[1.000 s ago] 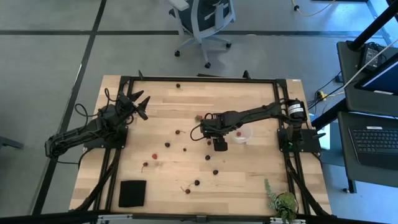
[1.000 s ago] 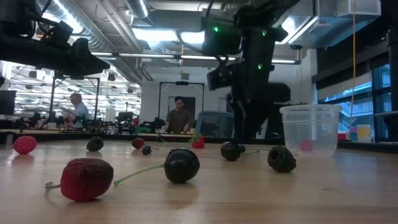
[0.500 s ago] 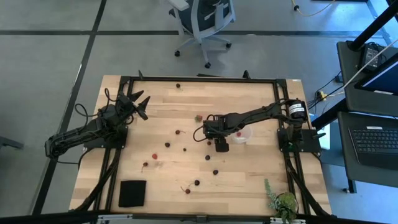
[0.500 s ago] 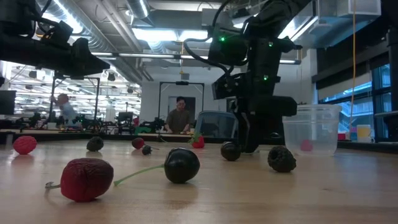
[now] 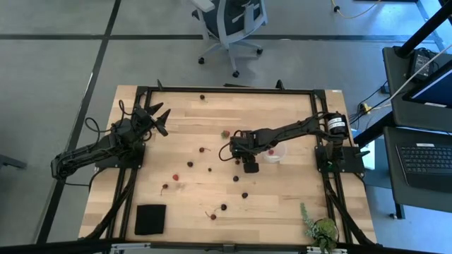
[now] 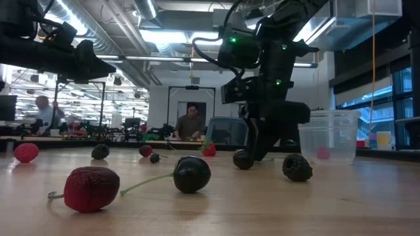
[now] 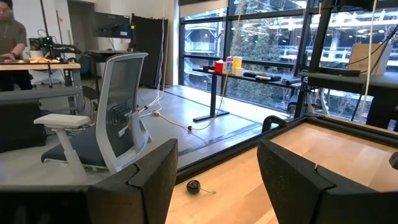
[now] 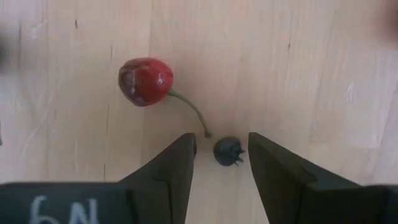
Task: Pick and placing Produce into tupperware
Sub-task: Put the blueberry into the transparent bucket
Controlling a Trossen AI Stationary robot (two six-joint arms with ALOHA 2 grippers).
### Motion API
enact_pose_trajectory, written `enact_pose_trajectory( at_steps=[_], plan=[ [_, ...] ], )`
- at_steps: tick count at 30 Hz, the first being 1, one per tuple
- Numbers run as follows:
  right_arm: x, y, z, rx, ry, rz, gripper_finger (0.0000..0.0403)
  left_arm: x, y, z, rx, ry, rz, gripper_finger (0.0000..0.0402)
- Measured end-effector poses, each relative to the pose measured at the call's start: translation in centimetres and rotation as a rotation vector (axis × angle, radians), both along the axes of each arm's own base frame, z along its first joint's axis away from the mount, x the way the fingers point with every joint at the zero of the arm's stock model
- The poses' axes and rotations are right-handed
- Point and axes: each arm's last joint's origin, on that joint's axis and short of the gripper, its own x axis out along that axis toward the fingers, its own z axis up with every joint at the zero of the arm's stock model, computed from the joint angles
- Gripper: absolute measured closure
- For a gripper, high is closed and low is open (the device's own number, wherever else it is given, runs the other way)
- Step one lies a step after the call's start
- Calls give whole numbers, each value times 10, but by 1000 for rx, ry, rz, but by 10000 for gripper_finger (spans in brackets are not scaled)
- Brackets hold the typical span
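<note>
The right gripper [image 8: 219, 155] points straight down at the surface [image 5: 282, 201] near its middle, jaws parted with a small dark berry [image 8: 228, 151] lying between the tips; nothing is gripped yet. A red cherry [image 8: 146, 81] with a thin stem lies just beyond the jaws, apart from the berry. In the high view the right gripper [image 5: 249, 164] sits just left of the tupperware [image 5: 274, 153], which stands upright right of centre.

The tupperware [image 6: 328, 136] appears to hold at least one reddish fruit; the exact count cannot be determined.

Remaining produce is scattered over the surface: pieces left of the right gripper, several toward the near edge [image 5: 223, 207], and one at the far edge [image 5: 202, 97]. By this evidence the task is at an early stage, with most fruit still to be transferred.

The left gripper [image 5: 157, 118] waits at the far left, jaws wide apart and empty.
</note>
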Motion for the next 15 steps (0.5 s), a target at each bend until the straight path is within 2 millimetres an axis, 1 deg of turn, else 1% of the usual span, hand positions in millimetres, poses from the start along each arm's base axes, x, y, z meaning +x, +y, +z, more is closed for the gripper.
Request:
enact_pose_trajectory(
  at_steps=[3,6,9,15],
  plan=[
    [0,0,0,0,3,-4,250,0,0,0,0,0,0,188],
    [-1,0,0,3,8,-12,262,0,0,0,0,0,0,188],
    [-1,0,0,10,11,-29,284,0,0,0,0,0,0,188],
    [-1,0,0,12,14,-29,341,0,0,0,0,0,0,188]
  ],
)
